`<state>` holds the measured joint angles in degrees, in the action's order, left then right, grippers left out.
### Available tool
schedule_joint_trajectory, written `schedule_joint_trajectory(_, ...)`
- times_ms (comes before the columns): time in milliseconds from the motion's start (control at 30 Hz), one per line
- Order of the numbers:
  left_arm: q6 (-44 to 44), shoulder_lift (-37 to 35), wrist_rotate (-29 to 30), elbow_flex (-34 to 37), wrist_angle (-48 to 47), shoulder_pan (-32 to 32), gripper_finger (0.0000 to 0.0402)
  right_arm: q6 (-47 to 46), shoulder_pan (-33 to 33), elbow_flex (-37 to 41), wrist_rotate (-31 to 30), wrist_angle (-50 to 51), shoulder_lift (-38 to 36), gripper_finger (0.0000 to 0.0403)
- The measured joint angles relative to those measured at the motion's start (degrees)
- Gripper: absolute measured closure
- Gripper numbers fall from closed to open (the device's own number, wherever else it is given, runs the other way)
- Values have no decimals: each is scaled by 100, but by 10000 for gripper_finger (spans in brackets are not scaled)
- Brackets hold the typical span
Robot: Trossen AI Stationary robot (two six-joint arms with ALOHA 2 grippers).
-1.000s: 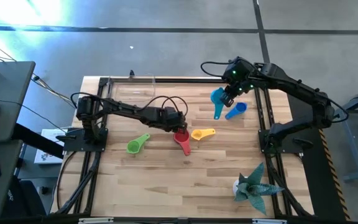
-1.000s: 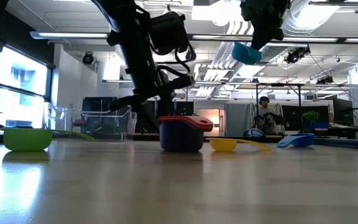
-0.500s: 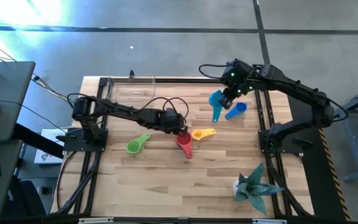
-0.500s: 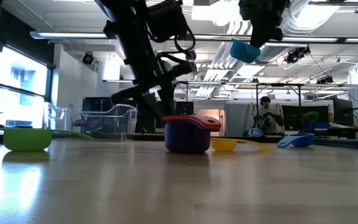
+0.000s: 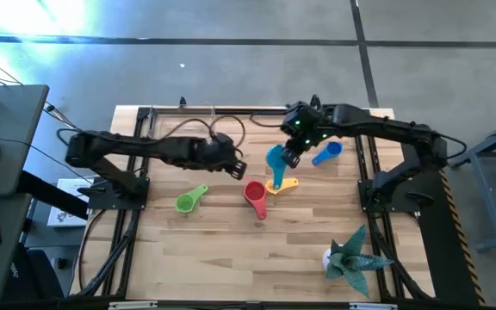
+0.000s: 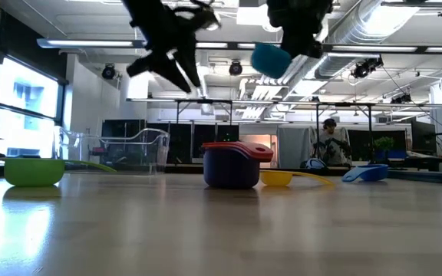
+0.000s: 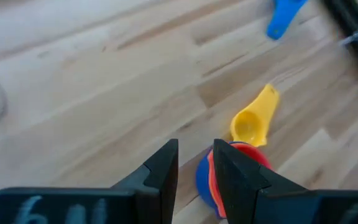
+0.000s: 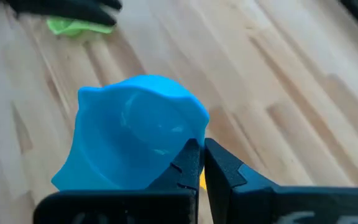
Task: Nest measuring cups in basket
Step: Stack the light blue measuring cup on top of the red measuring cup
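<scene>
Wood-plank table [image 5: 231, 241] beneath bright ceiling lights [image 6: 405, 50].

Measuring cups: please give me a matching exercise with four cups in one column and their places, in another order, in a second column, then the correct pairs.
Cups:
1. teal cup
2. green cup
3. red cup
4. yellow cup

Places:
A. on the table, near the left arm's base
B. stacked on the purple cup
C. on the table, beside the red cup
D. held in the air by the right gripper

Pairs: 1-D, 2-A, 3-B, 4-C
</scene>
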<state>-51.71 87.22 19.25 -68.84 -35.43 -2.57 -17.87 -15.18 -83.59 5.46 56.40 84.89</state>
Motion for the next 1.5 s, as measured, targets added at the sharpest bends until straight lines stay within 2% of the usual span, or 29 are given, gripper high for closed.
schedule_joint_trajectory(300, 560, -962, 140, 0, -174, 55, 310, -79, 376, 0, 732, -936, 921, 403)
schedule_joint_trajectory(567, 851, -1301, 219, 0, -474, 96, 310, -131, 533, 0, 958, -1213, 1579, 403)
schedule_joint_trajectory(833, 849, -1255, 239, 2, -899, 111, 310, 0, 625, 0, 988, -1257, 2047, 403)
schedule_joint_trajectory(1067, 883, -1259, 240, 2, -916, 109, 310, 109, 630, 0, 913, -1241, 2264, 403)
schedule_joint_trajectory(1500, 853, -1259, 235, 2, -981, 114, 310, 400, 730, 0, 604, -1169, 2322, 403)
